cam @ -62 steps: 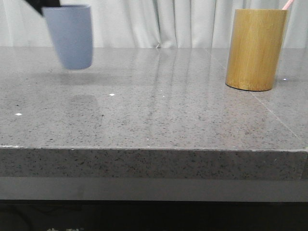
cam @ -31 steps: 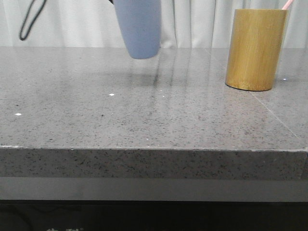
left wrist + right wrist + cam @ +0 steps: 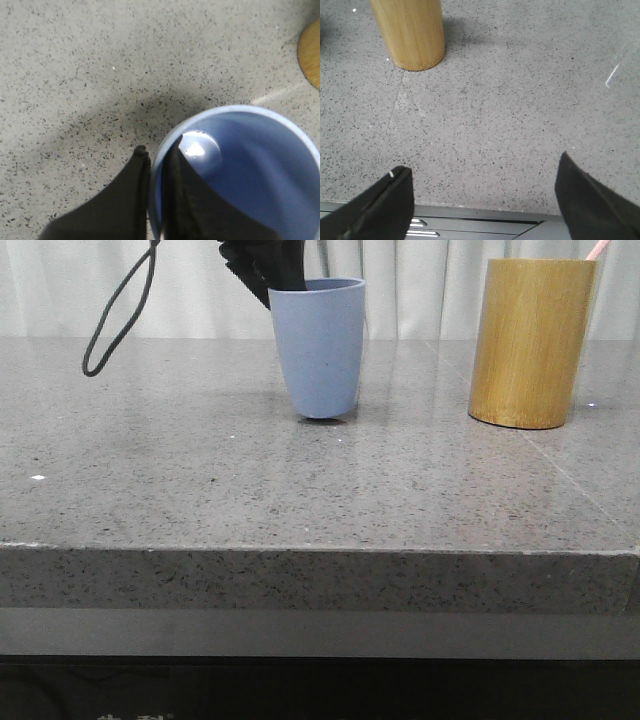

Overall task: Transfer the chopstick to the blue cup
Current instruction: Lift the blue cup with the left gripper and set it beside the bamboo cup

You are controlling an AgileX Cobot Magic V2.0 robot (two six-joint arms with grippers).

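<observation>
The blue cup [image 3: 320, 345] stands upright on the grey stone table at centre back. My left gripper [image 3: 268, 270] is shut on its rim, one finger inside and one outside; in the left wrist view the cup [image 3: 250, 165] is empty and the gripper [image 3: 157, 152] pinches its wall. A pink chopstick end [image 3: 596, 249] sticks out of the tan bamboo holder [image 3: 530, 340] at the right. My right gripper [image 3: 482, 172] is open and empty above the table's front edge, short of the holder [image 3: 410, 30]; it does not show in the front view.
A black cable loop [image 3: 120, 320] hangs at the back left. White curtains close off the back. The table's front edge [image 3: 480, 207] lies just under my right gripper. The holder's base [image 3: 311, 57] sits to the right of the cup.
My left gripper has carried the blue cup from the far left to the right and down; it now rests on the table nearer the bamboo holder.
</observation>
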